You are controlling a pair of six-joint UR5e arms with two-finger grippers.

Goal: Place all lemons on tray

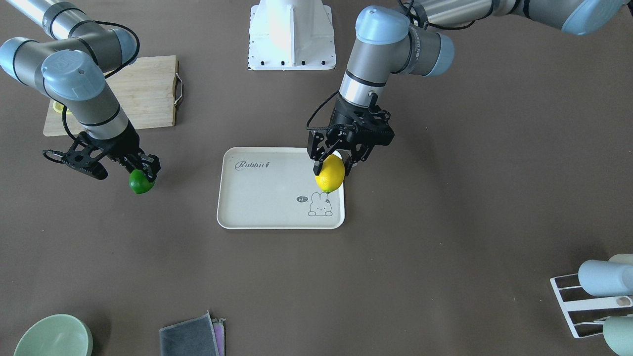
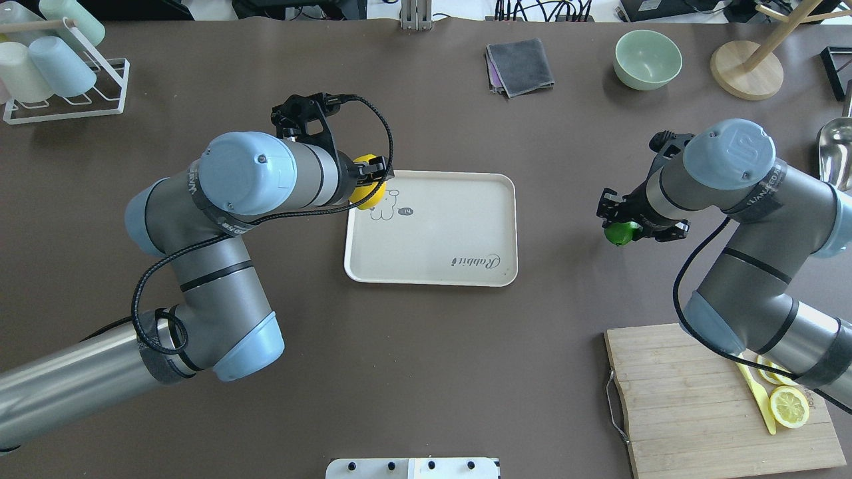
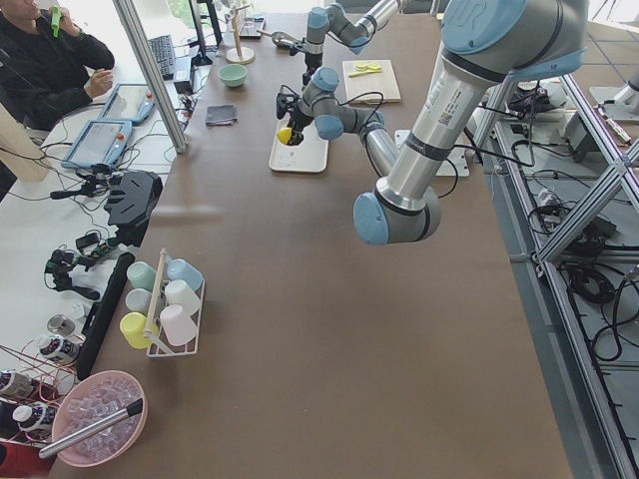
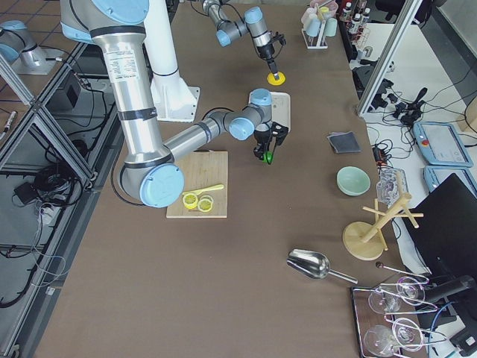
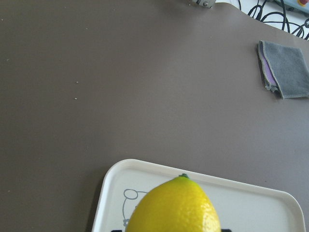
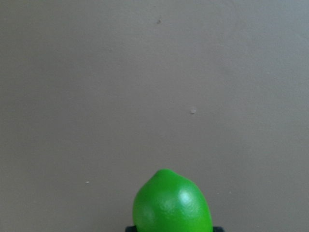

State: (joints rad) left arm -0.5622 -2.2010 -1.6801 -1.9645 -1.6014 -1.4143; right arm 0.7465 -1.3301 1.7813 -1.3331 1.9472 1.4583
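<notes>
Left gripper (image 1: 332, 166) clamps yellow lemon (image 1: 330, 178); right gripper (image 1: 144, 172) clamps green lemon (image 1: 140, 184); wrists tilted down.

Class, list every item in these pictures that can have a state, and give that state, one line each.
tray: flat on the table, no lemon released on it yet.
left claw: shut on the yellow lemon, at the tray's edge.
right claw: shut on the green lemon, away from the tray.
bowl: upright, empty.

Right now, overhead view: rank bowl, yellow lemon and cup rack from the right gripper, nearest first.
From the right gripper:
1. The bowl, ahead of it near the far edge.
2. The yellow lemon, across the tray, in the left gripper.
3. The cup rack, far left corner.
</notes>
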